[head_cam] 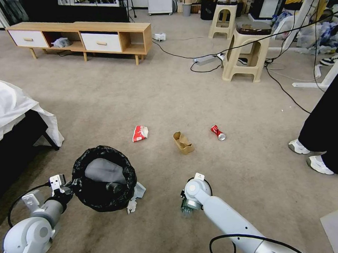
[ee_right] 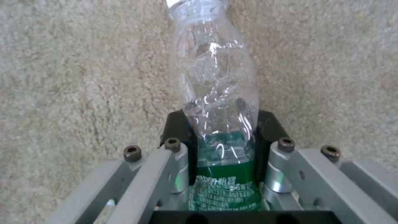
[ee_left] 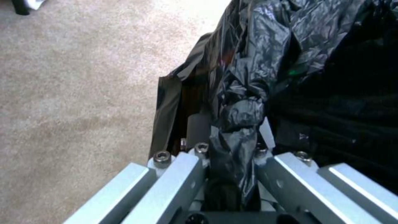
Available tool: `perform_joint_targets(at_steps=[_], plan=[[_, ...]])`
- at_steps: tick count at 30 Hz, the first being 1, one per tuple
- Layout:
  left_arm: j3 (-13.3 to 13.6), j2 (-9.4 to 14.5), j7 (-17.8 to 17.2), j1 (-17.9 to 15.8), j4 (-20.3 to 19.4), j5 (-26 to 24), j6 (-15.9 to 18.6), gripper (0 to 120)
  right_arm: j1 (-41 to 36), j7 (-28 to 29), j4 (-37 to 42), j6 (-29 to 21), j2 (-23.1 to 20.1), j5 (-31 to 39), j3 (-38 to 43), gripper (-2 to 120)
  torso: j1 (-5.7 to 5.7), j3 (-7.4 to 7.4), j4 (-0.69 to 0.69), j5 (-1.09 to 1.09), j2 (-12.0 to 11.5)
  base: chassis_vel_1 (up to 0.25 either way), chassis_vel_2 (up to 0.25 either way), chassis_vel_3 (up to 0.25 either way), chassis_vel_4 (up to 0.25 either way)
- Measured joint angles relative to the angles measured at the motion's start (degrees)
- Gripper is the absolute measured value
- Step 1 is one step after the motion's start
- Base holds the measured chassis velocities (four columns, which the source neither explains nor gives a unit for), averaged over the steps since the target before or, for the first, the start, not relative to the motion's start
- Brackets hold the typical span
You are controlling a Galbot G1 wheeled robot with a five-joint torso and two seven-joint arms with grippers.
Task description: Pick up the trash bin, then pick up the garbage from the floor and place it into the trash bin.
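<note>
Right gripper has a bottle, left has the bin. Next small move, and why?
Probably swing the right gripper, shut on the clear green-labelled bottle, left toward the trash bin until it is above the opening. The left gripper is clamped on the bin's bagged rim, and the bottle sits low over the carpet, to the bin's right.
</note>
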Motion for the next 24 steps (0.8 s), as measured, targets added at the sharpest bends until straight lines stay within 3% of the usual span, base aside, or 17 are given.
perform_joint_targets(at_steps=[17, 24], plan=[[2.19, 0.08, -0.94, -0.15, -1.90, -0.34, 0.49, 1, 2.75, 5.75, 12.00, 1.67, -5.52, 6.21, -2.93, 22, 0.00, 0.00, 0.00, 0.00, 0.00, 0.000, 0.000, 0.000, 0.000], [2.92, 1.08, -2.38, 1.03, -4.16, -2.47, 2.30, 1, 5.19, 8.92, 22.34, 2.47, -11.87, 8.73, -3.70, 22, 0.00, 0.00, 0.00, 0.00, 0.00, 0.000, 0.000, 0.000, 0.000]])
